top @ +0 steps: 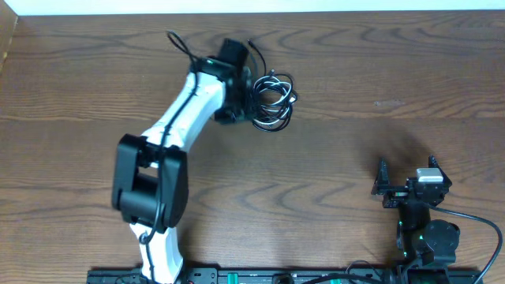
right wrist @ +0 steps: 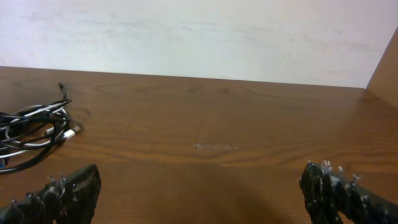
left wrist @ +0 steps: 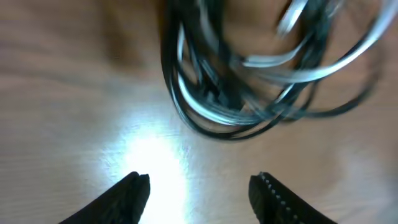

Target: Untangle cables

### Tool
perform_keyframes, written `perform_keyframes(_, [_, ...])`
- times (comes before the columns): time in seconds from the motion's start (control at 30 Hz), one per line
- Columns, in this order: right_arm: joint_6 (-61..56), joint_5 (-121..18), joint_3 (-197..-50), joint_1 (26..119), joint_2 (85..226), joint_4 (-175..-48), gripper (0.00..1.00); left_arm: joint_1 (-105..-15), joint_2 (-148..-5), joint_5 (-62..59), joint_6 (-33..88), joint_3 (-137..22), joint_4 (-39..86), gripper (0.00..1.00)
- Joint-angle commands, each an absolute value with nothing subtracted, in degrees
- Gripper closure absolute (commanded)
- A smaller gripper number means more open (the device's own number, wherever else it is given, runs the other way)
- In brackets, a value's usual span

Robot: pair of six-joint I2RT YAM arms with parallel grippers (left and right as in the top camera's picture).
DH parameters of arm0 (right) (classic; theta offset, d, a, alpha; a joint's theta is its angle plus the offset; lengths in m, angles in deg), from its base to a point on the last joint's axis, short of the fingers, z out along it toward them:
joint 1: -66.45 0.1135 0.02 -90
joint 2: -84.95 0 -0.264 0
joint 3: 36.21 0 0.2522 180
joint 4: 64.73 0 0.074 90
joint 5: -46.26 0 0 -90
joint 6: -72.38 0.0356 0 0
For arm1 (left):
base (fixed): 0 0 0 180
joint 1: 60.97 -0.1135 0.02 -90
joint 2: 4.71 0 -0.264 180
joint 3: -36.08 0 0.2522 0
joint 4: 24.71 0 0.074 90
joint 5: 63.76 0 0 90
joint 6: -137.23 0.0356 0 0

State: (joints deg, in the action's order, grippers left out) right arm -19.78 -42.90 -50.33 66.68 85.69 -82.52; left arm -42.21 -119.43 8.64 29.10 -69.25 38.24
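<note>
The left wrist view is heavily blurred: the cables [left wrist: 249,93] ahead of the fingers [left wrist: 134,193] smear into soft dark and pale streaks. A white glare patch burns on the desk [left wrist: 62,93] just beyond the gap between them. The right wrist view is evenly lit and sharper, though its own dark fingers [right wrist: 62,193] look soft at the lower corners. Overhead the light is flat and diffuse, with a faint shadow on the wood beyond the right fingers.

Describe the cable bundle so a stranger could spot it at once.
On the wooden table, follow the white left arm toward the far edge. Beside its gripper lies the bundle: thin black loops with several white ones, unlike the thicker single cord by the right arm's base.
</note>
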Motion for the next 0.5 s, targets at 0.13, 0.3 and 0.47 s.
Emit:
perform_keyframes(0.13, [-20.26,-43.25,-50.27,67.03,85.6,-82.78,0.01,-42.65,-115.5,9.42,25.49,-70.45,30.44,0.21])
perform_keyframes(0.3, [-20.26,-43.25,-50.27,67.03,85.6,-82.78,0.01,-42.43,-116.74,9.44,25.45,-68.11,22.14,0.21])
perform_keyframes(0.47, [-20.26,-43.25,-50.27,67.03,85.6,-82.78,0.01,-42.23,-119.19,11.54,18.7,-66.65,21.44,0.21])
